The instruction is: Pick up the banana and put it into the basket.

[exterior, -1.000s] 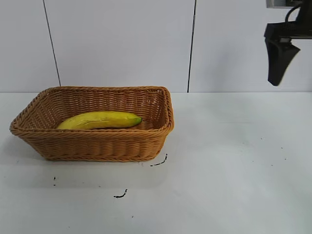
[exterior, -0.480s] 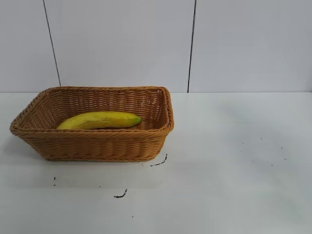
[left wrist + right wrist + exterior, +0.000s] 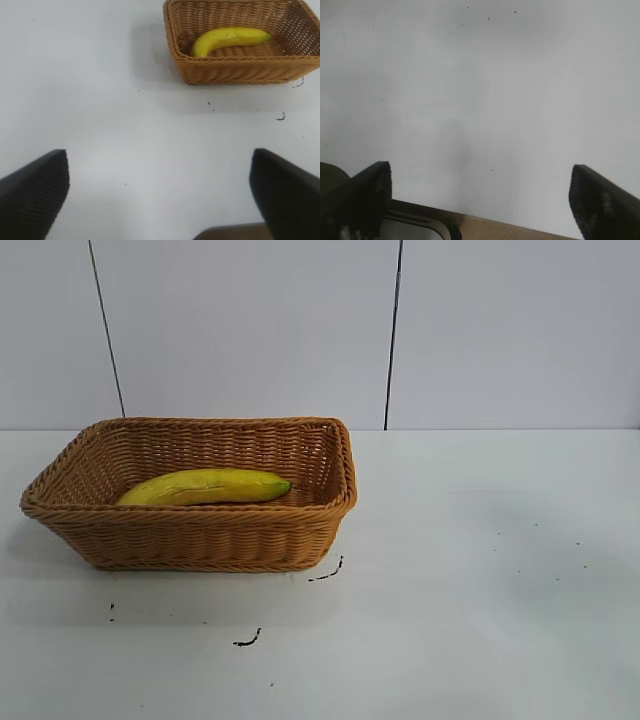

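The right arm, which a second ago hung at the upper right of the exterior view, has gone from that view; the basket and its contents have not shifted. The long, curved yellow banana (image 3: 205, 486) lies flat inside the rectangular tan-brown woven wicker basket (image 3: 200, 538) on the white table (image 3: 480, 580). The left gripper (image 3: 159, 192) hovers well away from the basket, jaws spread wide and empty. The right gripper (image 3: 480, 197) hangs over bare table, jaws likewise wide and empty. The task looks complete.
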